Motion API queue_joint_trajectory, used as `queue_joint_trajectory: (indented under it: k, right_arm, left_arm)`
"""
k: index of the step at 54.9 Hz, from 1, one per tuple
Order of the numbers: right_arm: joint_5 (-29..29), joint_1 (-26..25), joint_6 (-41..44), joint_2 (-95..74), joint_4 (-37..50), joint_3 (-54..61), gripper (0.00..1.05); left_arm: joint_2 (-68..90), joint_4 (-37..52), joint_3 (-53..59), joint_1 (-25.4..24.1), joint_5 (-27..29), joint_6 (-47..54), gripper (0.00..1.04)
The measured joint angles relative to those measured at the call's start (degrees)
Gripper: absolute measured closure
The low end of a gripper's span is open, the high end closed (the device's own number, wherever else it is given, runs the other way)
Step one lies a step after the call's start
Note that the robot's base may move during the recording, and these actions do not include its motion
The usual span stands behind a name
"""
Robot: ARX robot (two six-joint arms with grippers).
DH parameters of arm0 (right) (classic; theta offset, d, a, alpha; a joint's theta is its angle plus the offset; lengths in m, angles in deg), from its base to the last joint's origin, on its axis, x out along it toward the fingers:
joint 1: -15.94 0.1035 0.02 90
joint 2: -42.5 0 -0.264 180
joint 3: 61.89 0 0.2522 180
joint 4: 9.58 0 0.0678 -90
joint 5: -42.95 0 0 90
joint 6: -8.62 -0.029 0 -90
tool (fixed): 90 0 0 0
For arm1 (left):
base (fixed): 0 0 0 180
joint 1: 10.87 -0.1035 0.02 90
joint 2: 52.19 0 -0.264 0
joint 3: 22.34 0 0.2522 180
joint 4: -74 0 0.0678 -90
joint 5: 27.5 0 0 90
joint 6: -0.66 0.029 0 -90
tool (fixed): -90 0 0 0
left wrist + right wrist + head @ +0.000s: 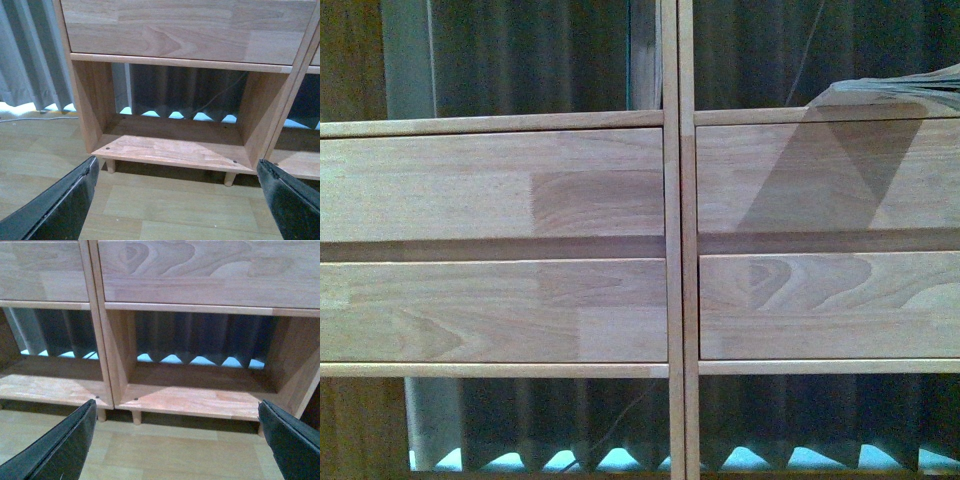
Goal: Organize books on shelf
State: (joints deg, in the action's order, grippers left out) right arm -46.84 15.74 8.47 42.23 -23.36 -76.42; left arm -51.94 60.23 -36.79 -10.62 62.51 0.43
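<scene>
Shelf (pixel 490 190) fills the front frame, books (pixel 910 92) only an upright one at top centre and a pale page edge at upper right; my left gripper (pixel 176 162) and right gripper (pixel 177 403) hang spread and empty before bottom bays, likely parked until I reach.

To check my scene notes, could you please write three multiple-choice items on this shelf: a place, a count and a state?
1. Where do the drawer fronts sit on the shelf? A) at its very bottom B) mid-height, open space above and below C) on its top
2. How many drawer fronts show in the front view? A) two B) four C) six
3. How are the left gripper and right gripper? A) both open, empty B) both shut on books C) one open, one shut

Answers: 1 B, curtain shows through above and below; 2 B, two rows each side of the upright; 3 A, both spread wide, holding nothing.
</scene>
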Motion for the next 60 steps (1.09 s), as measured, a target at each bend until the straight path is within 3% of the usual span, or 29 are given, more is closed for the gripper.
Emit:
queue_joint_trajectory:
  k: [60]
  right_arm:
    - [-0.1, 0.0, 0.0, 0.0, 0.0, 0.0, 0.07]
  left_arm:
    - [0.0, 0.0, 0.0, 0.0, 0.0, 0.0, 0.07]
